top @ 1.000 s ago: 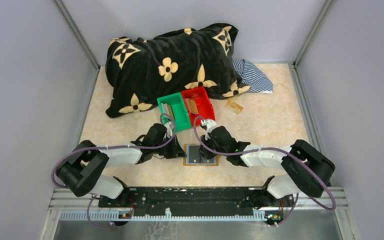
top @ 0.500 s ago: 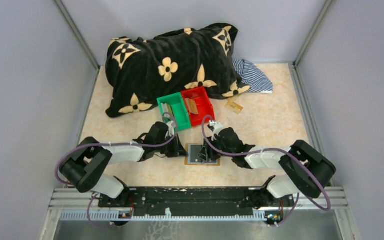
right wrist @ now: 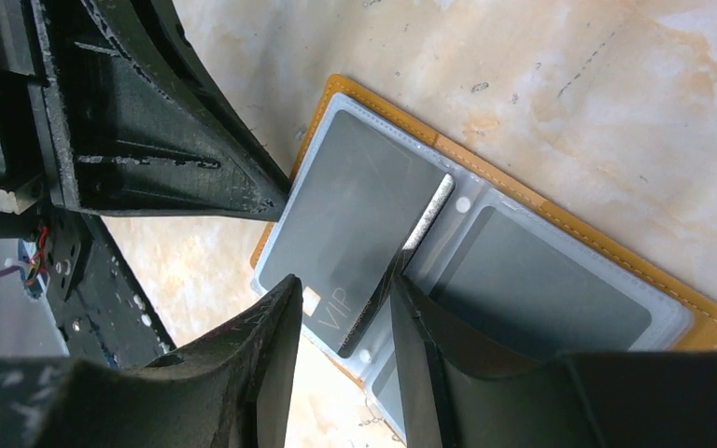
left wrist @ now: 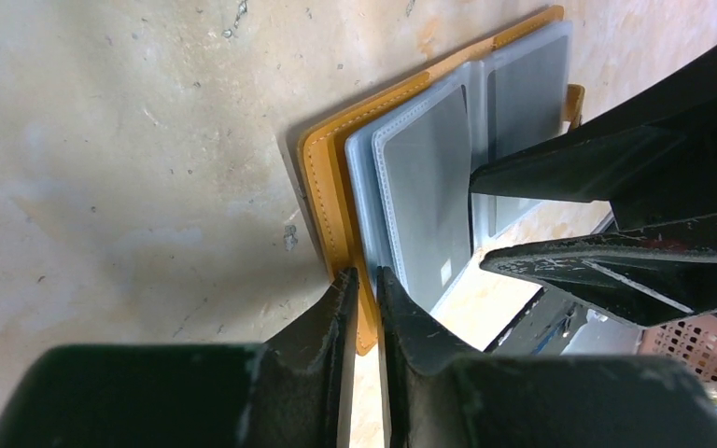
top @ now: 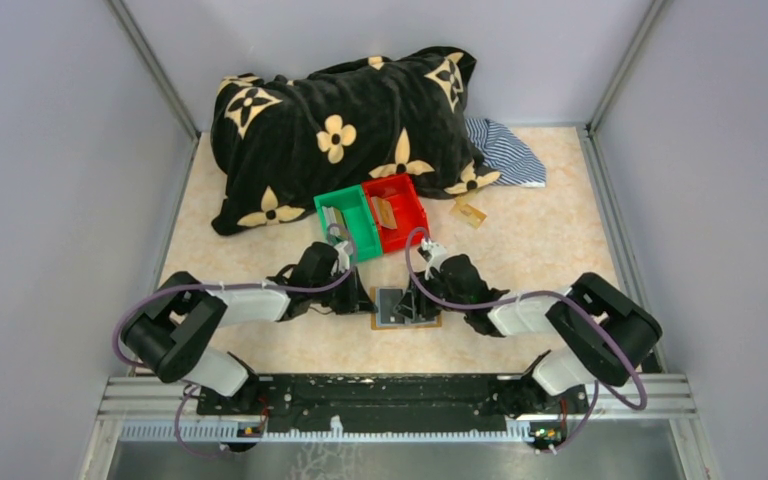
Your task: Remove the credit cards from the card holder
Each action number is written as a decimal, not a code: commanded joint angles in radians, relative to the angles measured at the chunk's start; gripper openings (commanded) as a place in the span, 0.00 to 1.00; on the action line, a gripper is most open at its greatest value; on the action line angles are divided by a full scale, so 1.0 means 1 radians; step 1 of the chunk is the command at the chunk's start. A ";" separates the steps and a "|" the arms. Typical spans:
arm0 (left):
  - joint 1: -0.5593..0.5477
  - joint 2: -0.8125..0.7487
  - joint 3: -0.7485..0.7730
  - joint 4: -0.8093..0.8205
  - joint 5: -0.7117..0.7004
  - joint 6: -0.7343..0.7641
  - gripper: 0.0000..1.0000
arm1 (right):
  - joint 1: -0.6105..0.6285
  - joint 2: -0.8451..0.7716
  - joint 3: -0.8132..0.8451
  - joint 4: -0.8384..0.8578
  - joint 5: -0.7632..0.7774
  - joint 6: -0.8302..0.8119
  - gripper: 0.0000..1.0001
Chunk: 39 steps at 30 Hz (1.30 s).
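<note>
**CARD EXTRACTION: HAND STATUS & HOLD-DOWN**

1. Right hand (right wrist: 345, 280): released, fingers spread w/ a clear gap. They straddle the near corner of the grey card (right wrist: 355, 215) marked "VIP". No clamp on it is visible, so treat the card as not yet grasped.

2. Grey card: lies skewed vs. its clear pocket and appears part-way out, w/ one long edge raised off the plastic. Judged reason: a raised edge gives your fingers sth. to close on, which a flat card does not.

3. Card holder (left wrist: 336, 215): open flat on the tabletop (top: 540, 250), pockets up, between the two hands. A second card (right wrist: 541, 289) lies fully seated in the adjacent pocket.

4. Left hand (left wrist: 365, 275): clenched, fingers nearly together over the holder's tan leather edge, on the side opp. the right hand. Probable purpose: to anchor the holder so a pull moves only the card.

5. Beyond the holder: green bin (top: 365, 245) and red bin (top: 412, 215), side by side and touching. These are likely drop pts. Their contents are too small to ID.

6. Next move (est.): close on the raised edge and draw the card along the pocket axis. Risk: the holder lifts if the left pinch slips.
</note>
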 commanded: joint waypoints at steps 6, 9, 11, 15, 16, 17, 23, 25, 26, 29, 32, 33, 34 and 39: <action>-0.001 -0.050 0.041 -0.220 -0.174 0.084 0.20 | -0.002 -0.175 0.029 -0.142 0.019 -0.050 0.40; -0.001 -0.094 0.066 -0.241 -0.177 0.094 0.20 | -0.009 -0.183 0.028 -0.159 0.017 -0.058 0.40; -0.001 -0.115 0.077 -0.192 -0.101 0.108 0.21 | -0.010 -0.179 0.023 -0.150 0.015 -0.057 0.40; -0.004 -0.112 0.074 -0.012 0.083 0.046 0.23 | -0.010 -0.158 0.013 -0.118 0.005 -0.047 0.39; -0.005 -0.108 0.071 0.022 0.111 0.033 0.23 | -0.011 -0.150 0.011 -0.113 0.006 -0.047 0.39; -0.005 -0.107 0.071 0.041 0.117 0.026 0.23 | -0.011 -0.141 0.010 -0.107 0.004 -0.047 0.39; -0.005 -0.082 0.065 0.081 0.114 0.038 0.23 | -0.010 -0.090 -0.007 -0.048 -0.021 -0.032 0.39; -0.005 -0.062 0.056 0.082 0.087 0.043 0.22 | -0.011 -0.075 -0.010 -0.035 -0.021 -0.027 0.39; -0.005 -0.055 0.049 0.081 0.072 0.044 0.22 | -0.010 -0.068 -0.012 -0.030 -0.021 -0.026 0.39; -0.005 -0.045 0.023 0.081 0.051 0.053 0.22 | -0.011 -0.057 -0.015 -0.021 -0.015 -0.021 0.39; -0.005 -0.041 0.004 0.085 0.045 0.060 0.21 | -0.012 -0.053 -0.013 -0.026 -0.004 -0.022 0.39; -0.005 -0.036 0.001 0.087 0.043 0.061 0.21 | -0.012 -0.051 -0.011 -0.031 0.001 -0.025 0.39; -0.005 -0.027 -0.002 0.087 0.042 0.064 0.21 | -0.013 -0.049 -0.007 -0.038 0.004 -0.029 0.39; -0.005 -0.001 -0.038 0.131 0.045 0.055 0.21 | -0.027 -0.045 0.000 -0.042 0.000 -0.034 0.39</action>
